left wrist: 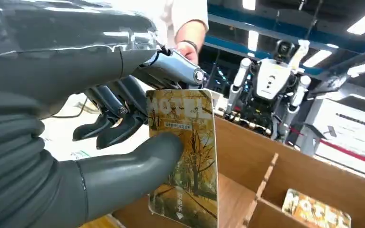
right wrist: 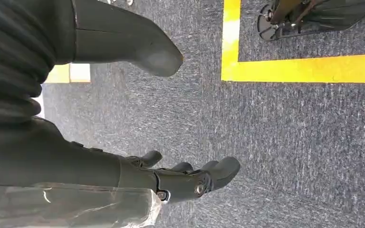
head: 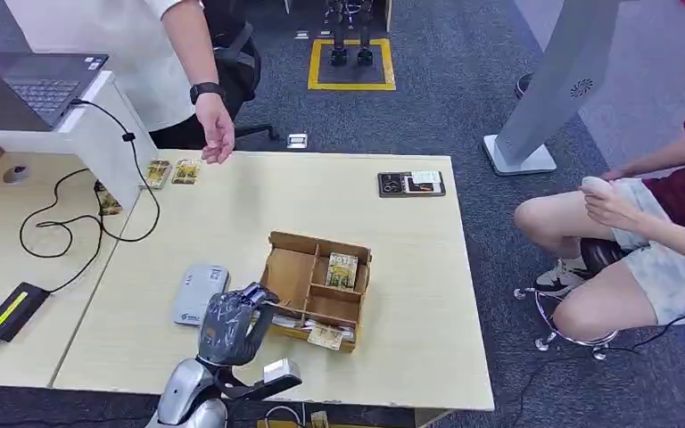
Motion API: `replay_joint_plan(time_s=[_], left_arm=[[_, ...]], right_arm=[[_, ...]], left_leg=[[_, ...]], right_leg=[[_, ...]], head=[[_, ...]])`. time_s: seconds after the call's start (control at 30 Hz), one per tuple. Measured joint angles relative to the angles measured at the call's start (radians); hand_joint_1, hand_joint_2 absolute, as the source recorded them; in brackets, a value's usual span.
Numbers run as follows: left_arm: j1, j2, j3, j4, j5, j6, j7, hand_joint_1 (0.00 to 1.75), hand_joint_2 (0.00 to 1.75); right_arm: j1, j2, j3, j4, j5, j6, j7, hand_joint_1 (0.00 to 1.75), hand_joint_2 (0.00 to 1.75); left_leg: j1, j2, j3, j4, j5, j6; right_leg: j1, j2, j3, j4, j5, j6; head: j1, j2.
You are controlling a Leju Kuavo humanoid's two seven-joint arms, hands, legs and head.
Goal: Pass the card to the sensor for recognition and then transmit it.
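My left hand (head: 230,325) hovers at the near left corner of the wooden divided box (head: 290,276), low over the table. In the left wrist view its thumb and fingers pinch a yellow "MOTEL" card (left wrist: 186,152) with an autumn-tree print, held upright over the box (left wrist: 290,161). The grey-white card sensor (head: 200,293) lies flat on the table just left of this hand. Another card (head: 342,269) stands in a far compartment of the box. My right hand (right wrist: 138,173) hangs over blue carpet, fingers apart, holding nothing.
A standing person's hand (head: 218,134) reaches over the table's far edge near two cards (head: 170,172). A black tray (head: 410,184) sits far right. Cables (head: 62,223), a power brick (head: 13,309) and a laptop (head: 40,85) lie left. A seated person (head: 642,223) is at the right.
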Motion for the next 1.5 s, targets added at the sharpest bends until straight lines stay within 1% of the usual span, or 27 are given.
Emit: replay_joint_plan(time_s=[0.17, 0.23, 0.4, 0.5, 0.57, 0.7, 0.87, 1.1, 1.33, 1.43, 1.5], left_arm=[[0.002, -0.013, 0.021, -0.005, 0.011, 0.0, 0.01, 1.75, 1.75], [-0.001, -0.016, 0.028, -0.01, 0.022, 0.0, 0.025, 1.75, 1.75], [-0.05, -0.022, 0.029, -0.024, 0.041, 0.0, 0.111, 1.75, 1.75], [-0.08, -0.022, 0.029, -0.026, 0.042, -0.002, 0.124, 1.75, 1.75], [-0.089, -0.023, 0.029, -0.029, 0.034, -0.001, 0.143, 1.75, 1.75], [-0.132, -0.022, 0.031, -0.031, 0.032, -0.006, 0.193, 1.75, 1.75], [-0.209, -0.022, 0.051, -0.025, 0.044, -0.017, 0.25, 1.75, 1.75], [-0.277, -0.022, 0.071, -0.001, 0.032, -0.017, 0.296, 1.75, 1.75], [-0.315, -0.023, 0.083, 0.02, 0.035, -0.015, 0.3, 1.75, 1.75], [-0.325, -0.028, 0.089, 0.026, 0.042, -0.01, 0.317, 1.75, 1.75], [-0.33, -0.032, 0.095, 0.029, 0.048, -0.009, 0.318, 1.75, 1.75]], right_arm=[[0.001, 0.0, 0.0, 0.0, 0.0, -0.003, 0.0, 0.0, 1.75], [0.001, 0.0, 0.001, 0.0, 0.0, -0.004, 0.002, 0.0, 1.75], [0.0, 0.0, 0.011, 0.0, 0.002, -0.006, 0.017, 0.0, 1.75], [0.0, 0.0, 0.018, 0.0, 0.002, -0.006, 0.019, 0.0, 1.75], [0.0, 0.0, 0.02, 0.0, 0.003, -0.005, 0.019, 0.0, 1.75], [-0.004, 0.001, 0.026, 0.0, 0.007, -0.005, 0.03, 0.0, 1.75], [-0.011, 0.003, 0.042, 0.0, 0.014, -0.005, 0.043, 0.0, 1.75], [-0.018, 0.007, 0.059, 0.0, 0.022, -0.005, 0.052, 0.0, 1.75], [-0.021, 0.011, 0.069, 0.0, 0.022, -0.005, 0.056, 0.0, 1.75], [-0.023, 0.012, 0.074, 0.0, 0.022, -0.007, 0.061, 0.0, 1.75], [-0.024, 0.013, 0.076, 0.0, 0.019, -0.009, 0.063, 0.0, 1.75]], left_leg=[[0.0, 0.0, 0.0, 0.0, 0.0, 0.0], [0.0, 0.0, 0.0, 0.0, 0.0, 0.0], [0.0, 0.0, 0.0, 0.0, 0.0, 0.0], [0.0, 0.0, 0.0, 0.0, 0.0, 0.0], [0.0, 0.0, 0.0, 0.0, 0.0, 0.0], [0.0, 0.0, 0.0, 0.0, 0.0, 0.0], [0.0, 0.0, 0.0, 0.0, 0.0, 0.0], [0.0, 0.0, 0.0, 0.001, 0.0, 0.0], [0.0, 0.0, 0.0, 0.0, 0.0, 0.0], [0.0, 0.0, 0.0, 0.001, 0.0, 0.0], [0.0, 0.0, 0.0, 0.001, 0.0, 0.0]], right_leg=[[0.0, 0.0, 0.0, 0.0, 0.0, 0.0], [0.0, 0.0, 0.0, 0.0, 0.0, 0.0], [0.0, 0.0, 0.0, 0.0, 0.0, 0.0], [0.0, 0.0, 0.0, 0.0, 0.0, 0.0], [0.0, 0.0, 0.0, 0.0, 0.0, 0.0], [0.0, 0.0, 0.0, 0.0, 0.0, 0.0], [0.0, 0.0, 0.0, 0.0, 0.001, 0.0], [0.0, 0.0, 0.0, 0.0, 0.001, 0.0], [0.0, 0.0, 0.0, 0.0, 0.001, 0.0], [0.0, 0.0, 0.0, 0.0, 0.001, 0.0], [0.0, 0.0, 0.0, 0.0, 0.001, 0.0]], head=[[0.0, 0.0], [0.0, 0.0], [0.0, 0.0], [0.0, 0.0], [0.0, 0.0], [0.0, 0.0], [0.0, 0.0], [0.0, 0.0], [0.0, 0.0], [0.0, 0.0], [0.0, 0.0]])
